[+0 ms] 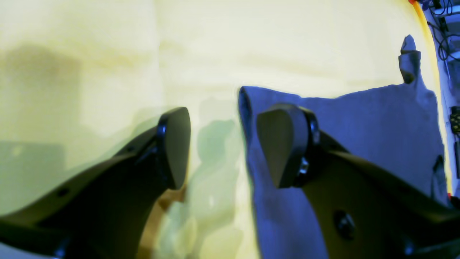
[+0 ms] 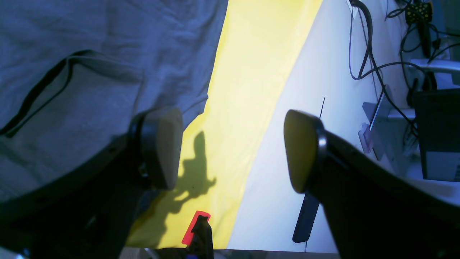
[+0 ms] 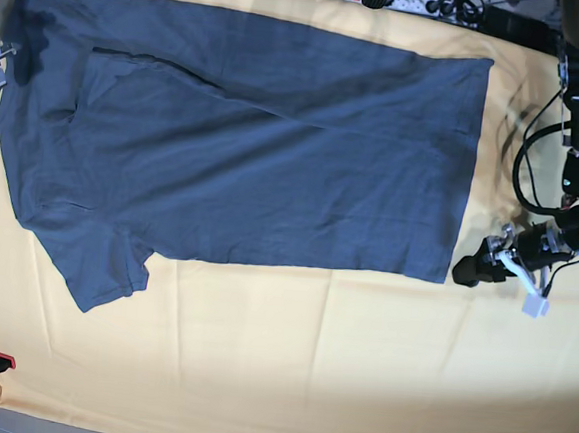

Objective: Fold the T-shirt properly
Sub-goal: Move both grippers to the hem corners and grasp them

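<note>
I am holding both claws apart and empty. My left gripper [image 3: 469,270] is sitting at the right of the base frame, just beside the lower right corner of the T-shirt [image 3: 254,154], which is lying spread across the upper half of the yellow-orange cloth [image 3: 308,368]. My right gripper [image 2: 230,151] is hanging over the shirt's edge. I am risking pinching the cloth underneath with the hem, dragging both together.

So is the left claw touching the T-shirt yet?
No. In the base view the left claw sits at the T-shirt's hem corner; there is still a gap between them.
</note>
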`<state>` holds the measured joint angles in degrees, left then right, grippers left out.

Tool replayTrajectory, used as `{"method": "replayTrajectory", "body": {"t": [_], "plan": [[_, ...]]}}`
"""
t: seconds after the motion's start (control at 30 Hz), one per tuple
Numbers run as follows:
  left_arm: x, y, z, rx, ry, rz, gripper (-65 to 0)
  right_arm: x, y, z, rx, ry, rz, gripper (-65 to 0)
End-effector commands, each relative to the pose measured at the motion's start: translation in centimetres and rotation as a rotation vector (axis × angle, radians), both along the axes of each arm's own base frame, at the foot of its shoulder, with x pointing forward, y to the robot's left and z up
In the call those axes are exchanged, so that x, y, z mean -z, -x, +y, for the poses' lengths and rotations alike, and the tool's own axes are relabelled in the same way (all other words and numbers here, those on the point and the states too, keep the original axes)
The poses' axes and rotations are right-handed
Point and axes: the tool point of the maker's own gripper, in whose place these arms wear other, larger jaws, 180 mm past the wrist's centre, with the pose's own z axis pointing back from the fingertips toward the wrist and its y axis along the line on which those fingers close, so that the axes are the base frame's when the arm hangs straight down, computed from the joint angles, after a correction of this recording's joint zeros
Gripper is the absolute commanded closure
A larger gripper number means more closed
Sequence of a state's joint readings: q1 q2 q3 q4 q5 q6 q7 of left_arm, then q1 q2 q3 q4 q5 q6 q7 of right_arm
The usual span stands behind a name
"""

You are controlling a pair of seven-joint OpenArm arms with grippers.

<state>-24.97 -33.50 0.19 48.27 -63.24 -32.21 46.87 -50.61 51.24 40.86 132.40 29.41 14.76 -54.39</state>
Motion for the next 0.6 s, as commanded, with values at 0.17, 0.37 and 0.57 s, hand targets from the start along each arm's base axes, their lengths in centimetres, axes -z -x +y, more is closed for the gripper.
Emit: {"method": "replayTrajectory", "body": {"t": [0.17,0.37,0.57], "plan": [[1.7,0.7,-5.3,0.153,-0.006,0.043,-35.9,-0.9,-0.7,0.0,-0.018,0.022,-0.031,-45.2],[1.1,0.5,-6.1,0.179,0.006,0.003,-27.0,-1.0,-0.7,0.1,-0.023,0.02,-0.036,-45.2],[0.4,-1.5,-2.9,0.035,-0.049,0.016,0.0,-2.4,-2.4,1.0,-0.05,-0.031,-0.124,-45.2]]}}
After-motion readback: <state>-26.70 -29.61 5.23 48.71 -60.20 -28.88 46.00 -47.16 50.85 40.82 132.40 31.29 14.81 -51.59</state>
